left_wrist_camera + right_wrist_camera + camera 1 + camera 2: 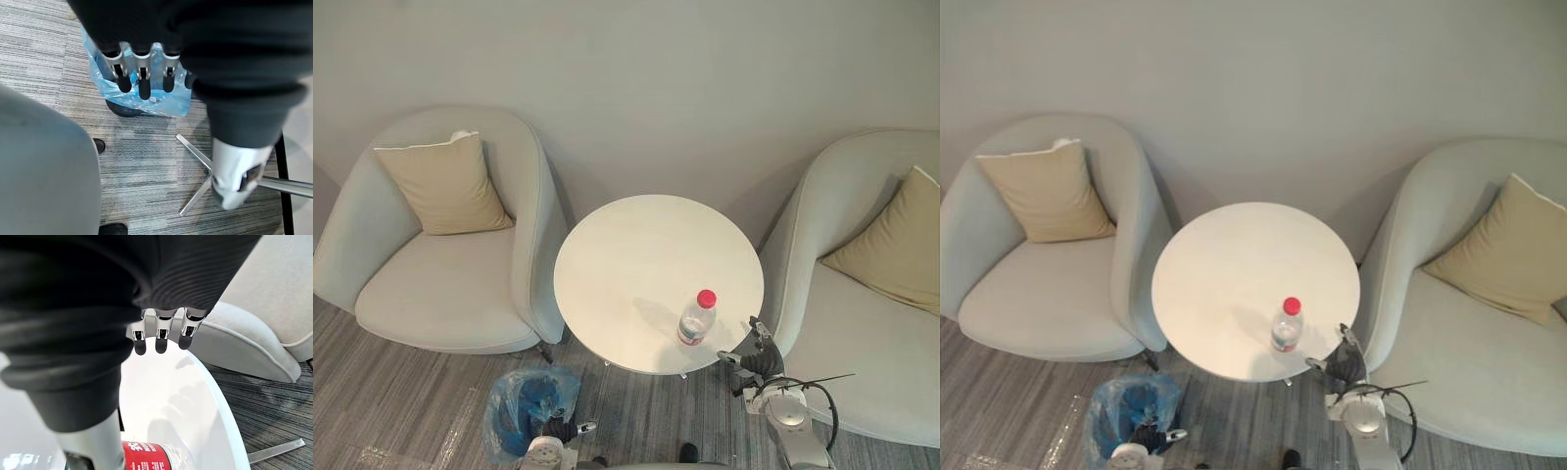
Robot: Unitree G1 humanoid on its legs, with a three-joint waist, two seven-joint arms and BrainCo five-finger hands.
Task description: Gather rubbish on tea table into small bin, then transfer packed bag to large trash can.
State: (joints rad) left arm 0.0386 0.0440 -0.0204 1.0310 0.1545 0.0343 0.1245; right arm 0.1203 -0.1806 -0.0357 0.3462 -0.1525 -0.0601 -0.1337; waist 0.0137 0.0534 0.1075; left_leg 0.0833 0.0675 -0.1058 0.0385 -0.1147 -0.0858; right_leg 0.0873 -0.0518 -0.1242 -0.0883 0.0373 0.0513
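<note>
1. Red-capped bottle (696, 318): upright on the round white worktop (626, 255), near its front right edge.
2. Right hand (762, 360): just beside the bottle; fingers (157, 340) relaxed, gripping nothing.
3. Left hand (558, 429): over the blue-bagged small bin (519, 401) on the floor (411, 392); fingers (143, 81) straight, empty.

Lounge or waiting corner indicated: left armchair (450, 294) and right armchair (867, 362), tan cushions (445, 186) propped inside, set flanking round white tea table (636, 255); grey striped carpet (401, 401), plain wall (656, 78).
</note>
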